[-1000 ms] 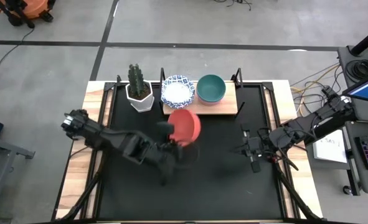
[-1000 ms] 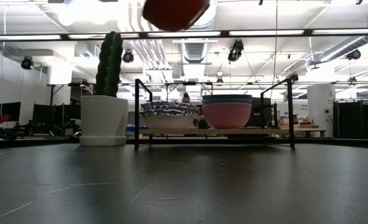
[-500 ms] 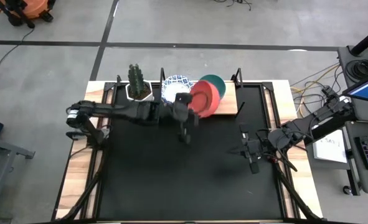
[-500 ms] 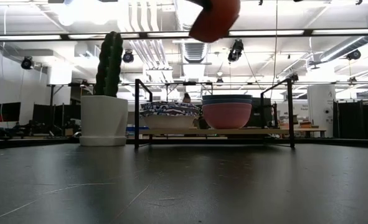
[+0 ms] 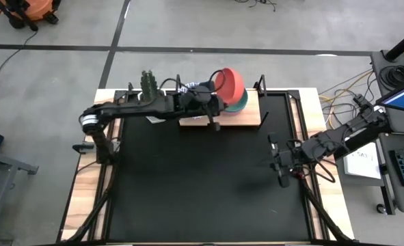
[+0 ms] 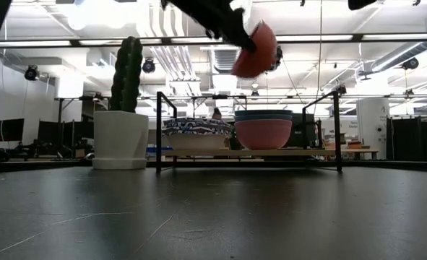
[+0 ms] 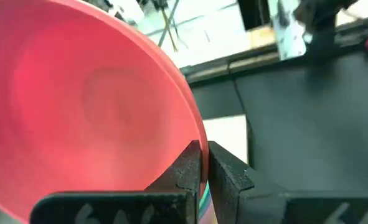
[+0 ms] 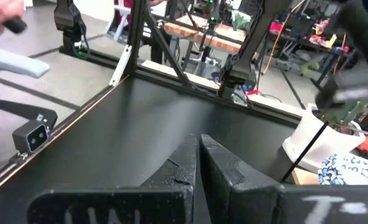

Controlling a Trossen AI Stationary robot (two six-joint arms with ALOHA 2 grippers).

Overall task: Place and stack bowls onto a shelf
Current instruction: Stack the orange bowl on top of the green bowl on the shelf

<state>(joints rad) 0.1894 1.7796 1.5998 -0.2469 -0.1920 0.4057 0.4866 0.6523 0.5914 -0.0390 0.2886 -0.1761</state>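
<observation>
My left gripper (image 5: pixel 214 102) is shut on the red bowl (image 5: pixel 230 85), which is in the air over the shelf (image 5: pixel 251 116) at the table's far edge. In the low view the red bowl (image 6: pixel 256 50) hangs tilted above a stack of plain bowls (image 6: pixel 264 130), pink at the bottom and green on top (image 5: pixel 242 104). White bowls with blue patterned rims (image 6: pixel 197 133) stand on the shelf board (image 6: pixel 285 152) left of that stack; my arm hides most of them from above. My right gripper (image 5: pixel 281 166) is shut and empty over the mat's right part. My left gripper pinches the red bowl's rim (image 7: pixel 195 132), one finger inside the bowl and one outside. The fingers come from the table's left, roughly level. The bowl is lifted clear and tipped on its side, its opening (image 7: pixel 90 106) facing back along my arm.
A cactus in a white faceted pot (image 6: pixel 121 137) stands left of the shelf, close under my left arm (image 5: pixel 147 82). The shelf's thin black posts (image 6: pixel 337 130) rise at its corners. The black mat (image 5: pixel 202 184) covers the table. The room shows beyond.
My left gripper has carried the red bowl from above the mat's middle toward the far edge and a little right, until it hangs over the shelf's plain stack. The bowl has tipped further onto its side and shows lower in the low view.
</observation>
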